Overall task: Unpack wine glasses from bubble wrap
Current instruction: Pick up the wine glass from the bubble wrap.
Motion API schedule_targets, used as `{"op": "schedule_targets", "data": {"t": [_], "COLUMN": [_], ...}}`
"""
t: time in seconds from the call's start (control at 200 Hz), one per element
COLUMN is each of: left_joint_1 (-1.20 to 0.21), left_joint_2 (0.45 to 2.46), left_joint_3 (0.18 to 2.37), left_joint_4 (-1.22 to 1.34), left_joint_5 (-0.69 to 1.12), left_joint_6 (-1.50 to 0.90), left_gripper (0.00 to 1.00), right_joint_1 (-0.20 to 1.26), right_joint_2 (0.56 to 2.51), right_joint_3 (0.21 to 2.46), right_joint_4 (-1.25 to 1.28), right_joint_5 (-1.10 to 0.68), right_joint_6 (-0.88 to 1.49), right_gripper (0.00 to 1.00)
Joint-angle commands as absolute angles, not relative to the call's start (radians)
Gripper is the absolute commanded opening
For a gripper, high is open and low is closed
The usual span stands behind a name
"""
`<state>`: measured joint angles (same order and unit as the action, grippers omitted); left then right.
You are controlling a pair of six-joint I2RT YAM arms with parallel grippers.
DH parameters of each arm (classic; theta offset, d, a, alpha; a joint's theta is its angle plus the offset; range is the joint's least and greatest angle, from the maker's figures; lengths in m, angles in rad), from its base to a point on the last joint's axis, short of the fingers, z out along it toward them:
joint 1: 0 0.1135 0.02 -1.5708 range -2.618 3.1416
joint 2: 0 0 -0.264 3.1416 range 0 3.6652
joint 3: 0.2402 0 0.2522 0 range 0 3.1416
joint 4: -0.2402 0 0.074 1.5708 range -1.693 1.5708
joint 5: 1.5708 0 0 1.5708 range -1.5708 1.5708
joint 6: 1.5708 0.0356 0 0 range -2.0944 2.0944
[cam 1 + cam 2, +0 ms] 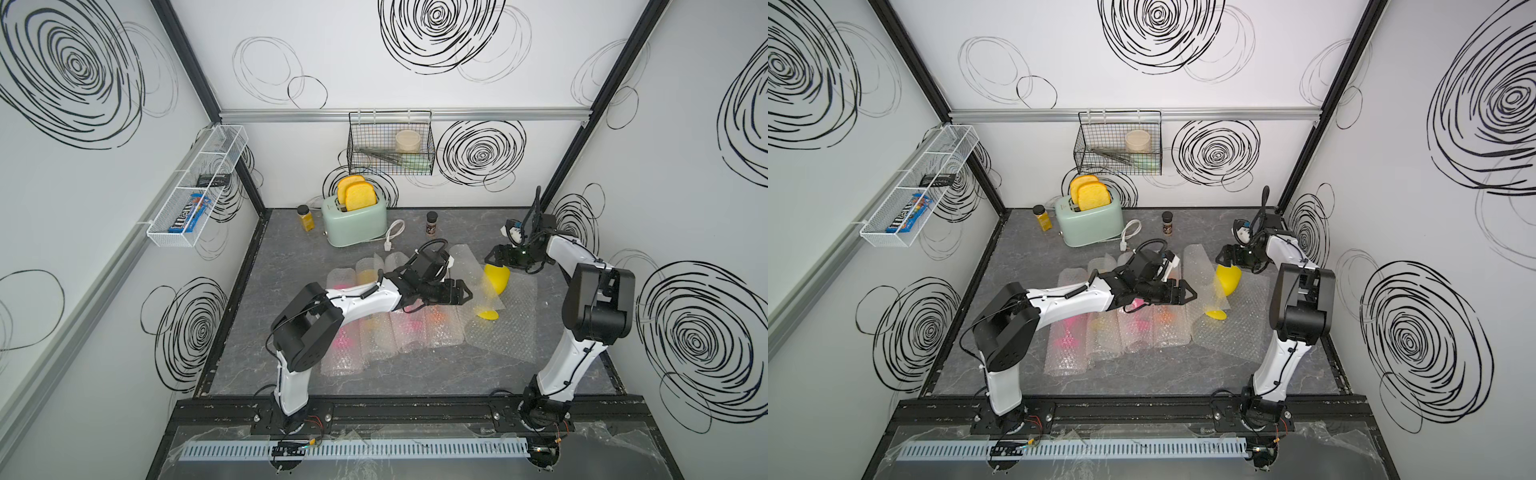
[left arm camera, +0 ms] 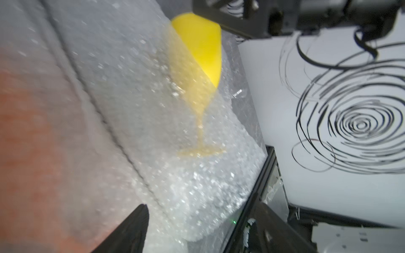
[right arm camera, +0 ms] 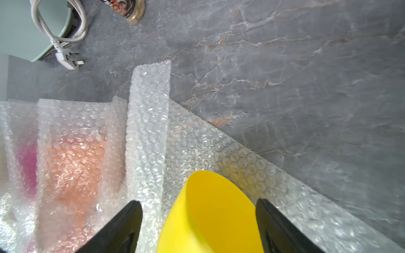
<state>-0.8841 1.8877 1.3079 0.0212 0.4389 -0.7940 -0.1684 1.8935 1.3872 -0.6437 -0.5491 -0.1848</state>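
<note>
A yellow wine glass (image 1: 496, 279) (image 1: 1227, 279) lies on an unrolled bubble wrap sheet (image 1: 509, 330). Its bowl is bare, and a flap of wrap (image 2: 153, 92) covers its stem and part of its foot. My right gripper (image 1: 492, 261) (image 3: 199, 210) is open, its fingers on either side of the bowl's rim with a gap on the left side only. My left gripper (image 1: 467, 293) (image 2: 201, 219) hovers open just left of the glass, above the wrap. Several wrapped tubes (image 1: 409, 328) lie in a row under the left arm, showing orange (image 3: 72, 166) and pink (image 3: 26, 162).
A mint toaster (image 1: 353, 222) with its white plug cord (image 1: 392, 235) stands at the back. Two spice jars (image 1: 306, 217) (image 1: 432, 222) stand on either side of it. A wire basket (image 1: 390, 143) hangs on the back wall and a white rack (image 1: 195, 187) on the left wall.
</note>
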Motion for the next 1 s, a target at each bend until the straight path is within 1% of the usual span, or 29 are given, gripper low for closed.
{"op": "schedule_targets", "data": {"t": [0.0, 0.165, 0.245, 0.355, 0.49, 0.621, 0.671, 0.781, 0.961, 0.996], "left_joint_1": [-0.936, -1.019, -1.054, -1.054, -1.068, -1.054, -1.052, -1.041, -1.025, -1.025], "left_joint_2": [1.851, 1.895, 1.952, 1.99, 2.023, 2.082, 2.098, 2.11, 2.116, 2.118], "left_joint_3": [1.278, 1.258, 1.265, 1.264, 1.36, 1.417, 1.435, 1.449, 1.469, 1.471], "left_joint_4": [0.111, 0.227, 0.237, 0.262, 0.154, 0.112, 0.086, 0.068, 0.016, 0.005], "left_joint_5": [0.514, 0.587, 0.571, 0.535, 0.431, 0.365, 0.346, 0.331, 0.268, 0.256], "left_joint_6": [-0.865, -0.947, -0.954, -0.975, -0.877, -0.828, -0.802, -0.779, -0.71, -0.695], "left_gripper": [0.8, 0.81, 0.8, 0.78, 0.78, 0.78, 0.78, 0.78, 0.79, 0.79], "right_joint_1": [-0.166, -0.164, -0.164, -0.163, -0.151, -0.144, -0.141, -0.126, -0.124, -0.124], "right_joint_2": [1.862, 1.84, 1.828, 1.794, 1.779, 1.744, 1.726, 1.682, 1.65, 1.644], "right_joint_3": [1.342, 1.294, 1.292, 1.253, 1.237, 1.198, 1.18, 1.124, 1.076, 1.066], "right_joint_4": [-0.665, -0.636, -0.635, -0.612, -0.615, -0.612, -0.604, -0.577, -0.55, -0.545], "right_joint_5": [-0.598, -0.59, -0.604, -0.6, -0.619, -0.609, -0.626, -0.64, -0.696, -0.71], "right_joint_6": [-0.211, -0.18, -0.157, -0.14, -0.131, -0.119, -0.109, -0.102, -0.077, -0.073], "right_gripper": [0.85, 0.8, 0.77, 0.77, 0.76, 0.75, 0.73, 0.72, 0.6, 0.59]}}
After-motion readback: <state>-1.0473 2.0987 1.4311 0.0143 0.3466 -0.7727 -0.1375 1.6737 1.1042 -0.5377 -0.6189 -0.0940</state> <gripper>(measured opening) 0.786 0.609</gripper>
